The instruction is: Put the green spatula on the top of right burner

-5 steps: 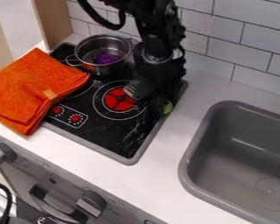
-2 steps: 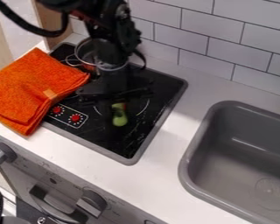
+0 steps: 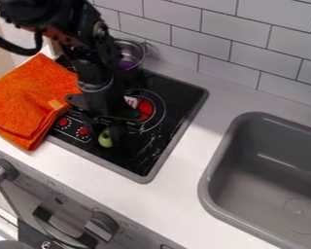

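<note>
The black gripper (image 3: pixel 109 131) hangs low over the front left part of the black stove, near the control knobs, and is shut on the green spatula (image 3: pixel 105 138). The rounded green handle end shows at the fingers, and the pale head shows behind the gripper, beside the red centre of the right burner (image 3: pixel 145 109). The middle of the spatula is hidden by the gripper. Whether the spatula touches the stove, I cannot tell.
A metal pot (image 3: pixel 130 52) with something purple inside stands at the stove's back, partly behind the arm. An orange towel (image 3: pixel 35 95) covers the stove's left edge. The grey sink (image 3: pixel 213 168) is at the right, and a tiled wall (image 3: pixel 236 48) runs behind.
The gripper has travelled left and toward the front of the stove, carrying the spatula from the right edge. The red burner centre is now partly uncovered on its right side.
</note>
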{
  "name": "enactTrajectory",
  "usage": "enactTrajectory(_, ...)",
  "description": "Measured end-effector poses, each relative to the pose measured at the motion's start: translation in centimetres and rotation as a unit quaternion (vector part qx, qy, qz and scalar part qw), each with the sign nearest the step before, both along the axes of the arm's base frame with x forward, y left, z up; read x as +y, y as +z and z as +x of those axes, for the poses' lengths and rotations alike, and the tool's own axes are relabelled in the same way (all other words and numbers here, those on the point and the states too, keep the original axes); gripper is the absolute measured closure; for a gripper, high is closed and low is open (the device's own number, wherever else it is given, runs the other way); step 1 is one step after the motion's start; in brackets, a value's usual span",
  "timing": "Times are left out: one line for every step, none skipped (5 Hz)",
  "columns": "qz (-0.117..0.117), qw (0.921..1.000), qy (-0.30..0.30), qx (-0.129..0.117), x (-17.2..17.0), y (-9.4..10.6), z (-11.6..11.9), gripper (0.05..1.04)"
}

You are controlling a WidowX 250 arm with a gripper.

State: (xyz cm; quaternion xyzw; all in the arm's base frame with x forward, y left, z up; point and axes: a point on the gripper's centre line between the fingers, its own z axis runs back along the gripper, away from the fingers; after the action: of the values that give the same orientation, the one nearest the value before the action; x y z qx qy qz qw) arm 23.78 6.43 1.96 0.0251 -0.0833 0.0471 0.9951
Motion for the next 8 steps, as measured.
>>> enactTrajectory(0.006, 0.9984, -0.057, 0.007, 0.2, 0.0, -0.1, 0.681)
enactTrajectory(0.003, 0.9972, -0.074, 0.004, 0.1, -0.1, -0.3, 0.681)
enactTrajectory(-0.011, 0.998, -0.062, 0.007, 0.2, -0.1, -0.6, 0.638)
enactTrajectory(-0.028, 0.9967, -0.074, 0.021, 0.4, 0.1, -1.0, 0.366)
enactTrajectory(-0.013, 0.9984, -0.054, -0.007, 1.0, 1.3, -0.6, 0.124)
enactTrajectory(-0.016, 0.9995, -0.026, -0.003, 1.7, 1.9, -0.6, 0.088)
enactTrajectory(-0.037, 0.9992, -0.012, -0.007, 2.2, 3.5, -0.4, 0.088)
enactTrajectory(-0.042, 0.9982, 0.037, -0.02, 3.1, 4.2, 0.1, 0.088)
